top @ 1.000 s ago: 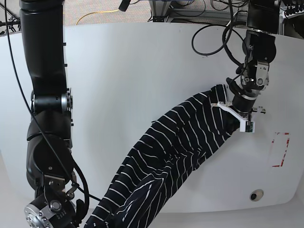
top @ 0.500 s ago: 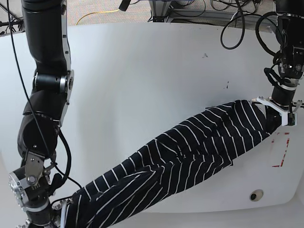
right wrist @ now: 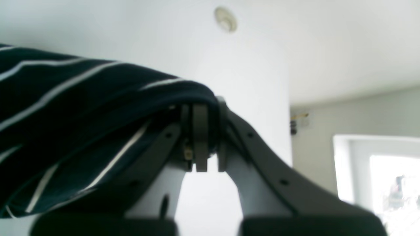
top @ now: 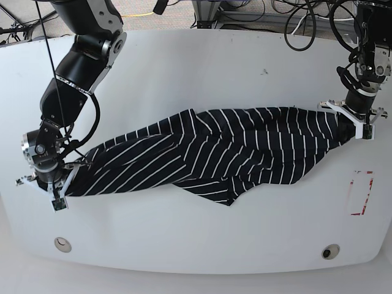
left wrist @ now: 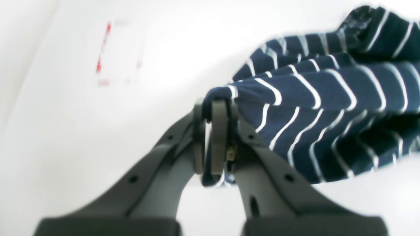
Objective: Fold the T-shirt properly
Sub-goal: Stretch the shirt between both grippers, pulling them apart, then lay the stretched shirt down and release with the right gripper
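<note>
The T-shirt (top: 208,156) now hangs stretched between the two arms, running as a long dark band across the middle of the white table (top: 184,79), its lower folds sagging toward the table's near side. A second ago it was bunched on a steep diagonal, one end up near the far right of the base view and the other dropped off the near edge; since then the arms have drawn apart and swung it round until it lies almost level from side to side. In my judgement that means the spreading step is under way: the cloth is pulled out lengthwise but is still twisted and gathered rather than flat, so no fold has begun. The left gripper (left wrist: 211,137), on the right of the base view, has its fingers nearly together, pinching a bunched end of the striped fabric that wraps over the fingertips. The right gripper (right wrist: 200,137), on the left of the base view, is likewise clamped narrow on the other end, with the cloth draped over the top of its fingers. Just beyond the left gripper a red-marked rectangle (top: 361,193) sits on the table, clear of the shirt.
</note>
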